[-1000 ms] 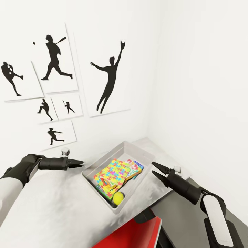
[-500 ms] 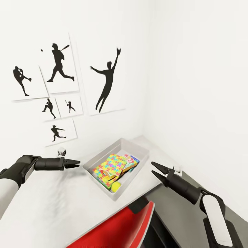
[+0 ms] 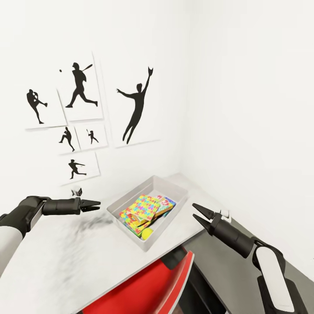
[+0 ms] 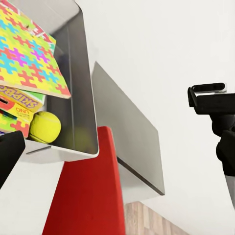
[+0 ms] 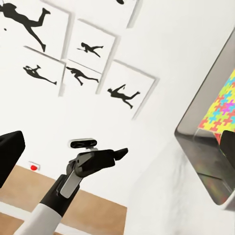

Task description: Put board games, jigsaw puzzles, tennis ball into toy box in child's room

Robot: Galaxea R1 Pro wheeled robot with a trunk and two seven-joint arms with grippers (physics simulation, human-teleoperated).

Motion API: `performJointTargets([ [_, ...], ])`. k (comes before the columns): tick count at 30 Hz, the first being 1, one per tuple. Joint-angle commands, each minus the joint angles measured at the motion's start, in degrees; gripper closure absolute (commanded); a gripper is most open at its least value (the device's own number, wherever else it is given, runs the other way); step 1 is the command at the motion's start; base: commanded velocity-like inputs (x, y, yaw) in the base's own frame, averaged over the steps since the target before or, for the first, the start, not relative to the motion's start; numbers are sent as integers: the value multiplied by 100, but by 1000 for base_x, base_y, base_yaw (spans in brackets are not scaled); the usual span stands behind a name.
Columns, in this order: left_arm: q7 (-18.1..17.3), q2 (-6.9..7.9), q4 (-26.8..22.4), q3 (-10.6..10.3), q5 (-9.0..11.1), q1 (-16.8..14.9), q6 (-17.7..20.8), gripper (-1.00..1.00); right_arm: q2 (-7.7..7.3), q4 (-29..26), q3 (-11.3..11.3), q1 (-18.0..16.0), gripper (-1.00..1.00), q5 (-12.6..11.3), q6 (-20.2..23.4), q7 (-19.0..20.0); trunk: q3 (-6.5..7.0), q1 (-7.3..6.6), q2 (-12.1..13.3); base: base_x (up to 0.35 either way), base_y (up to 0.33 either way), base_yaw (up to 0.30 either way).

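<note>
The toy box (image 3: 125, 215), a light-grey bin, stands on the table (image 3: 65, 257) near the corner. Inside it a jigsaw puzzle (image 3: 141, 209) lies on top of the board games (image 3: 167, 204), and the tennis ball (image 3: 147, 233) rests at the near end. The left wrist view shows the puzzle (image 4: 24, 54), a SKIP-BO box (image 4: 19, 100) and the ball (image 4: 45, 126) in the bin (image 4: 78, 73). My left gripper (image 3: 98, 205) hovers open to the left of the bin. To the bin's right my right gripper (image 3: 194, 210) is open and holds nothing.
A red chair (image 3: 148, 288) is tucked under the table's front edge. The lower dark-grey wing (image 3: 226, 270) runs along the right wall. Black baseball-player prints (image 3: 137, 104) hang on the wall behind. A small white fitting (image 3: 224, 213) sits by the right gripper.
The whole head view has shifted, so the camera moved: the bin now looks smaller and farther away and more of the red chair shows. Both grippers stay open beside the bin.
</note>
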Motion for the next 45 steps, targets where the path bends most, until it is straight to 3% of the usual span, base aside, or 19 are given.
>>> performJointTargets([
  [1, -6, 9, 1, -48, 53, -6, 59, -100, 7, -1, -15, -7, -100, 42, 33, 44, 0, 2, -8, -59, 0, 0],
  [20, -6, 12, 1, -47, 54, -6, 55, -100, 7, 3, -24, -7, -100, 43, 23, 44, 180, 2, -8, -67, 1, 0],
  [32, -6, 13, 1, -46, 47, -6, 55, -100, 7, 33, -40, -7, -100, 43, -50, 44, 285, 2, -8, -242, 137, -82],
  [45, -6, 19, 1, -47, 50, -6, 55, -100, 6, 42, -50, -7, -100, 43, -187, 36, 300, 2, -8, -114, 53, -46],
])
